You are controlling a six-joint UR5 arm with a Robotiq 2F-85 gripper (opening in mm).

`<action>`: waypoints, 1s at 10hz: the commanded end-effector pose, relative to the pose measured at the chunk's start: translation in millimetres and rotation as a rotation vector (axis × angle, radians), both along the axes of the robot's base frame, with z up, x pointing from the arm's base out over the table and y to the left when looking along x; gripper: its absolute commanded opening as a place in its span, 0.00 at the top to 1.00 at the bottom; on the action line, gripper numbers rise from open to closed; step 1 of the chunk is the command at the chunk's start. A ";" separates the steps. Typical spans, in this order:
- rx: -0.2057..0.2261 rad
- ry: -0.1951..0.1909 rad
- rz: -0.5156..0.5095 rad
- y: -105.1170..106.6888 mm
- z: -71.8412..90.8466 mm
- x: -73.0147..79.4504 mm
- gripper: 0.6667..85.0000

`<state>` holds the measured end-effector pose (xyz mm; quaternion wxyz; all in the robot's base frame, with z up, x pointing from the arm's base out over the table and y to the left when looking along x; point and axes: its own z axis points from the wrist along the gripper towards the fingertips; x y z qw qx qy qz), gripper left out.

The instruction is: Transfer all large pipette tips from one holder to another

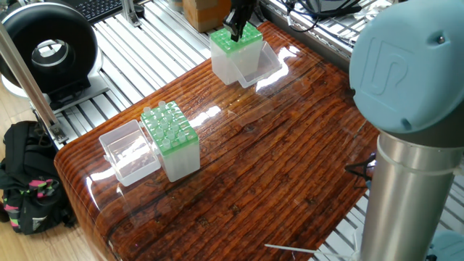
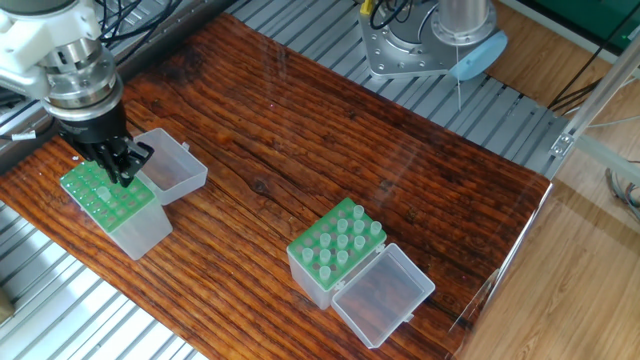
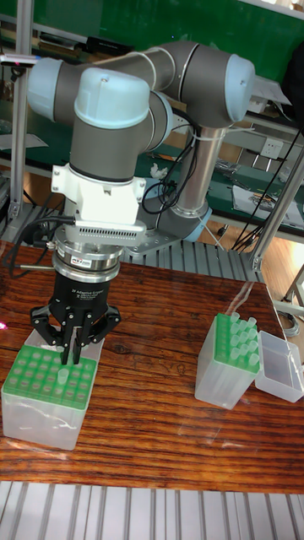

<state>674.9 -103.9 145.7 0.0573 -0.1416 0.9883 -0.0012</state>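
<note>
claw (image 3: 69, 358) nearly closed, just beside tip (image 3: 63, 377)

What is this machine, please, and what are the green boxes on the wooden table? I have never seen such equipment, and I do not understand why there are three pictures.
It is one robot arm with a two-finger gripper. Three fixed cameras watch the same wooden table from different sides; the tall picture faces the arm. Two clear boxes with green grids stand apart, each with its lid open. The fuller holder carries many large pipette tips, whitish plastic cones. The gripper hangs over the other holder, where one tip stands in the grid just beside the fingers. They do not grip it.
</note>
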 end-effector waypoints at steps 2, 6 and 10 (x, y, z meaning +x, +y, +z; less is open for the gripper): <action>-0.003 -0.005 0.000 0.7 10.7 -4.4 0.97; -0.007 0.006 0.008 9.6 43.2 -10.8 1.00; -0.003 0.000 0.041 8.7 69.3 -8.7 1.00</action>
